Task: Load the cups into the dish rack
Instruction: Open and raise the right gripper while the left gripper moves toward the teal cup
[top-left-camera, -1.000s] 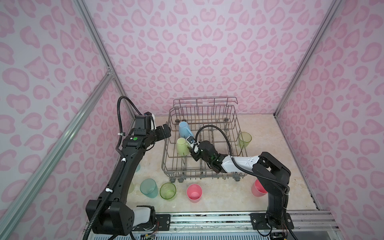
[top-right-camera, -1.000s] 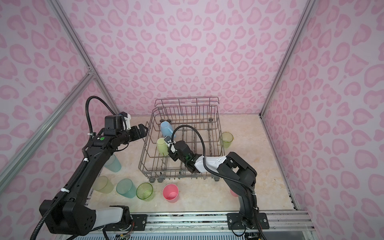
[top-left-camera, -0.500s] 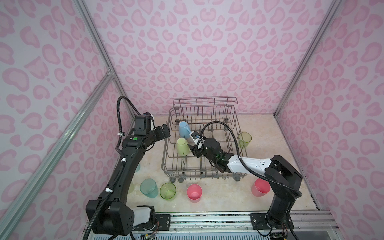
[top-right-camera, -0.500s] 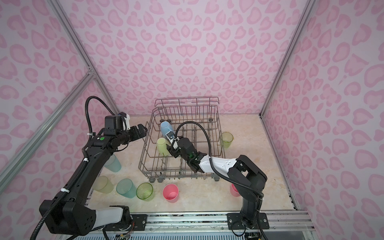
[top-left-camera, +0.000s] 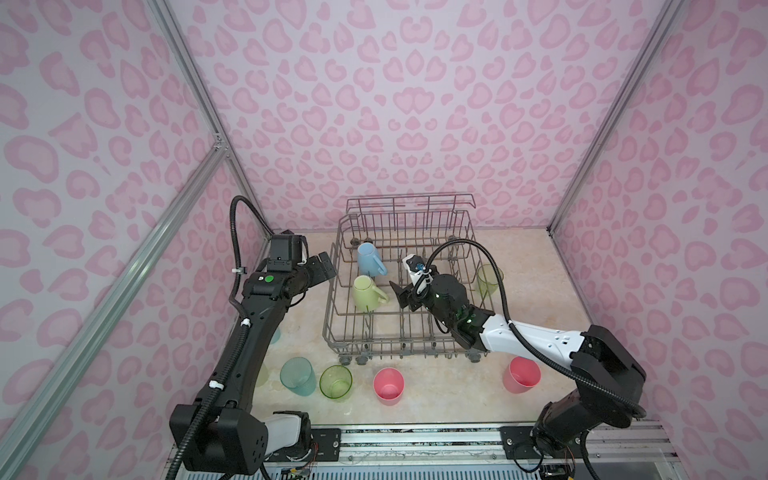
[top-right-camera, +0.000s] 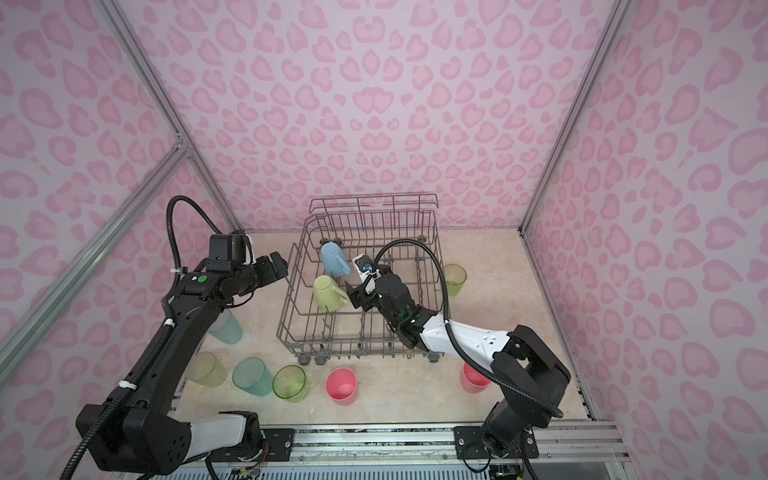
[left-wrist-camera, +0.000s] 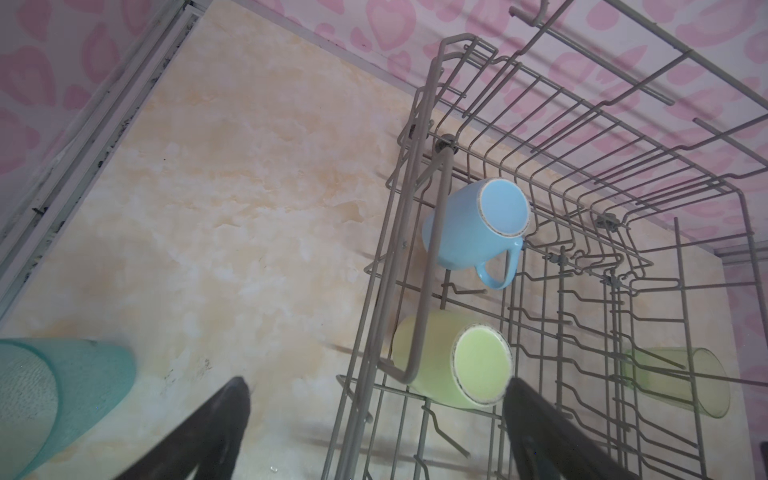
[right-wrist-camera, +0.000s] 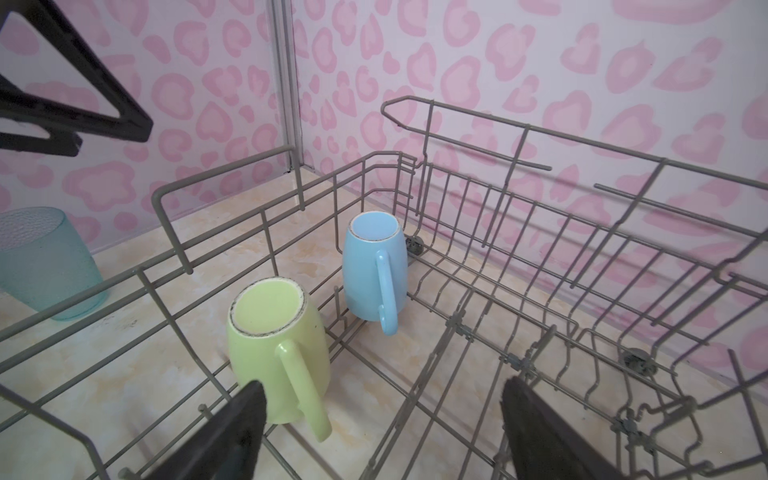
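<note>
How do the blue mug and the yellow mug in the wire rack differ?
Colour: the blue mug is light blue, the yellow mug pale yellow-green. Place: the blue mug sits nearer the dish rack's tall back rail, the yellow mug nearer its front. The yellow mug is closer than the blue mug to the right gripper, whose jaws stand open. Both have handles and stand bottom-up in the rack.

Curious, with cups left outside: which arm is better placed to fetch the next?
Probably left: the left hand, open, hangs outside the dish rack near a teal cup; the right hand sits inside it beside the yellow mug.
</note>
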